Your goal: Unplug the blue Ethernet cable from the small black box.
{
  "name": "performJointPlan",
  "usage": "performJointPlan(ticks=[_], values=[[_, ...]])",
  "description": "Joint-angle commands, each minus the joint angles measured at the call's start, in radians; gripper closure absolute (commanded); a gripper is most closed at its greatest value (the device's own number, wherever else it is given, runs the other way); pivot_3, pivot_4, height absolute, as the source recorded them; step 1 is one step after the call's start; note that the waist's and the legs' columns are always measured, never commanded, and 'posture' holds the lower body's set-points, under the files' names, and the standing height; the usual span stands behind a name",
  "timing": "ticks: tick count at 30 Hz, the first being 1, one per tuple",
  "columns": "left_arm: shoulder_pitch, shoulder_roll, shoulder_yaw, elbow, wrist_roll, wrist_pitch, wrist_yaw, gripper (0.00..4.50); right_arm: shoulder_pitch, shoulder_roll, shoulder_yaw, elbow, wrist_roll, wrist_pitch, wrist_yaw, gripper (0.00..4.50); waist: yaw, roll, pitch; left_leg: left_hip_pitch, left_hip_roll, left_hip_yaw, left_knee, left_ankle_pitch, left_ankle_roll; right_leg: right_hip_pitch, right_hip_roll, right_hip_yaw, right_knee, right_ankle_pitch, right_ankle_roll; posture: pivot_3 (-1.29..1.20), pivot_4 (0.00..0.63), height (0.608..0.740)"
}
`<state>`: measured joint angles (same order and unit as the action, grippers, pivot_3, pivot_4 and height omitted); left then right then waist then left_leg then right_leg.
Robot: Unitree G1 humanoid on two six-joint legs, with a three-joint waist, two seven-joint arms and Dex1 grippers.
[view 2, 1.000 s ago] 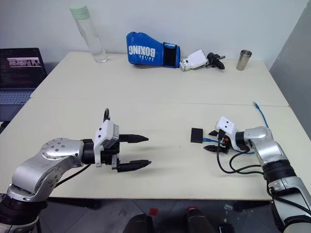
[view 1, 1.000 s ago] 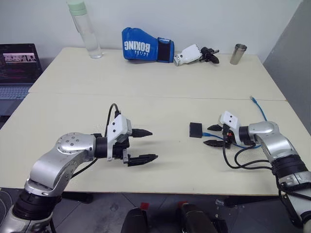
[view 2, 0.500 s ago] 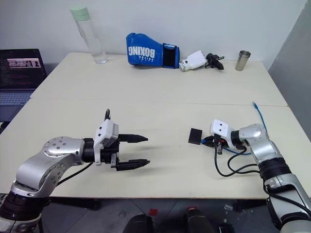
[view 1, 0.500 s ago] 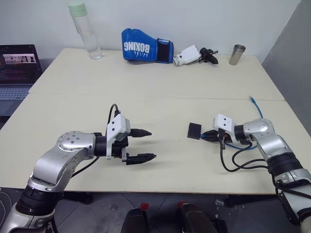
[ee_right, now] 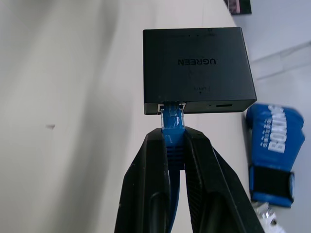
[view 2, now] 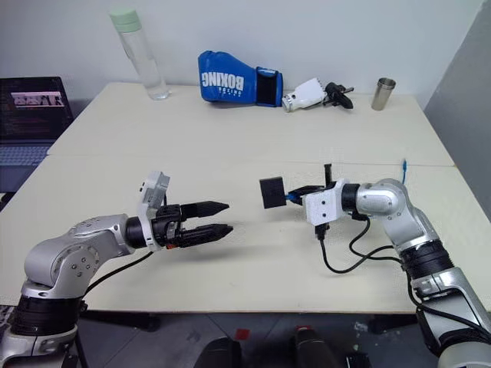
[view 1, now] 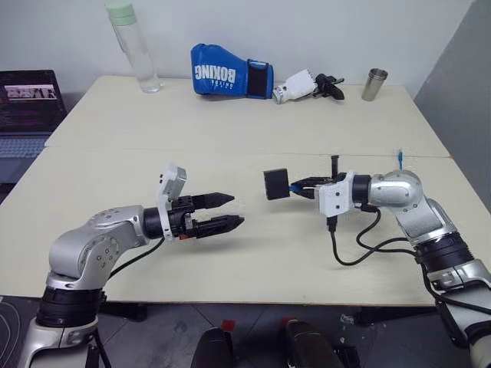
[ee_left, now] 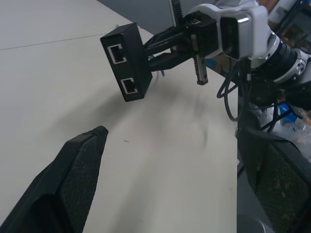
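Pale cream counter (view 1: 253, 138) fills the room's middle, made of two slabs joined along a seam, with a white wall behind it.

Nearest the robot, the left tool (view 1: 228, 212) hovers well above the front slab, its two black fingers spread apart with nothing between them, pointing across toward the right arm. In the left wrist view one of those fingers (ee_left: 73, 179) rises dark and out of focus from the near edge.

A little farther out and to the right, the right tool (view 1: 301, 186) is pinched tight on the blue Ethernet cable (ee_right: 171, 127) just behind its plug. That plug sits in a port of the small black box (view 1: 276, 184), so the box hangs off the cable's end, lifted clear of the counter between the two tools. Its free face shows two empty ports toward the left tool; its top carries pale lettering. The cable's other end (view 1: 400, 157) lies near the right edge of the counter.

Along the far edge — near the wall — stand a clear water bottle (view 1: 135, 47) with a pale green cap, a blue boxing glove (view 1: 232, 71), a spare white-and-black gripper (view 1: 307, 85) and a metal cup (view 1: 374, 84). An open laptop (view 1: 29, 107) sits off the counter's left side.
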<state>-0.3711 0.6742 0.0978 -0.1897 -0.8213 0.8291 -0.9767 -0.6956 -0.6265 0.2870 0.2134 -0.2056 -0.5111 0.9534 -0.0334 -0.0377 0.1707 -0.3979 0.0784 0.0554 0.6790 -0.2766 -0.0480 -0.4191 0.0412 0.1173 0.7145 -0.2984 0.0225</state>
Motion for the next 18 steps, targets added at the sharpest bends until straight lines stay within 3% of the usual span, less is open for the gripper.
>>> performJointPlan(ticks=[1,17,18], values=[[-0.04,-0.027,0.003,0.018,0.005,-0.006,0.024,0.0,-0.019,0.017,0.005,-0.073,0.009,0.011,-0.01,4.35,0.0,0.0,0.0,0.0,0.0,0.0,0.0,0.0,0.0,0.0,0.0,0.0,0.0,0.0,0.0,0.0,0.15,0.74],[-0.125,-0.114,0.0,0.097,-0.017,0.039,0.054,0.0,-0.019,0.073,0.037,-0.15,0.022,0.077,-0.002,4.36,0.001,0.0,0.0,0.0,0.0,0.0,0.0,0.0,0.0,0.0,0.0,0.0,0.0,0.0,0.0,0.0,0.15,0.74],[-0.127,-0.114,0.002,0.101,-0.018,0.041,0.053,0.18,-0.019,0.073,0.037,-0.15,0.022,0.077,-0.003,4.36,0.001,0.0,0.0,0.0,0.0,0.0,0.0,0.0,0.0,0.0,0.0,0.0,0.001,0.0,0.0,0.0,0.15,0.74]])
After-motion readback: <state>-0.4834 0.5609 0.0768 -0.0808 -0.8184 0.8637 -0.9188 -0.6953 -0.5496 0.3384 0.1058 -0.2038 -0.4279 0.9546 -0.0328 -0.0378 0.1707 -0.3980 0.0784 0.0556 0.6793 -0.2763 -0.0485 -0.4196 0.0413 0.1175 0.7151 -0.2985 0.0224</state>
